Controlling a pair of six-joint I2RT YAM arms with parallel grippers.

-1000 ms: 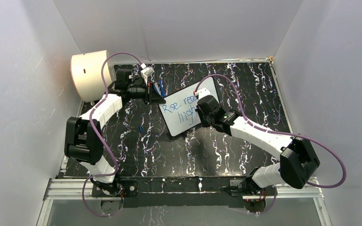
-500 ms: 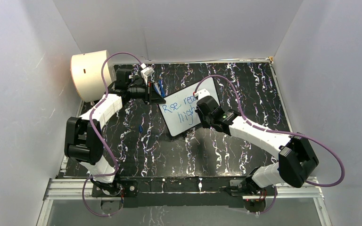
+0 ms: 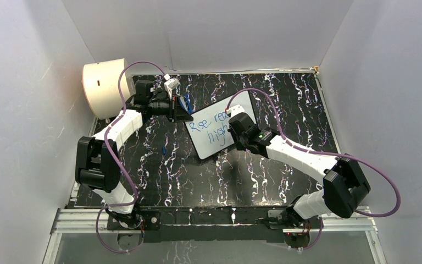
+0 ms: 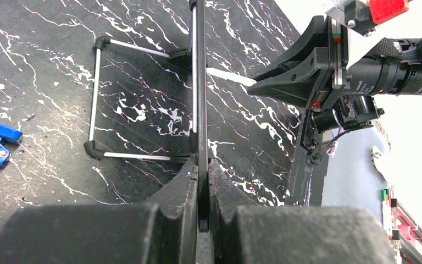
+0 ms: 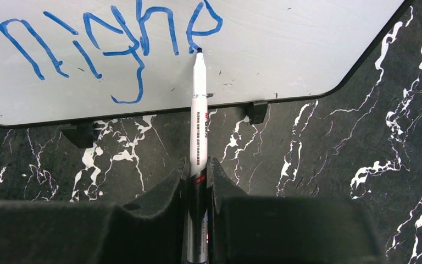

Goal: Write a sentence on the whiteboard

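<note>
From above, the black marbled desk (image 3: 286,110) is boxed in by pale walls on the left, far and right sides, with free surface on the right half and in the near middle. The whiteboard (image 3: 207,137) stands just left of centre, turned diagonally, and its blue sentence (image 3: 211,125) reads "Rse rea" over "high" before the arm hides the rest. The left gripper (image 3: 188,117) meets the board's upper-left corner, and the right gripper (image 3: 233,132) hangs over the lettering's right end. A cream drum (image 3: 105,88) crowds the upper-left corner, close behind the left arm. A small blue piece (image 3: 165,149) lies on the desk left of the board. In the left wrist view the board runs edge-on up the middle, with the left gripper's fingers pinched narrow on its rim. A wire stand (image 4: 96,99) sits on its left. From the upper right, the marker (image 4: 228,77) reaches in to touch the board's face. In the right wrist view the board fills the top, showing "highe". The right gripper clamps the marker's barrel, with its tip on the board just under the "e". Two black feet (image 5: 256,111) stick out below the rim, and bare desk lies to the lower right.
</note>
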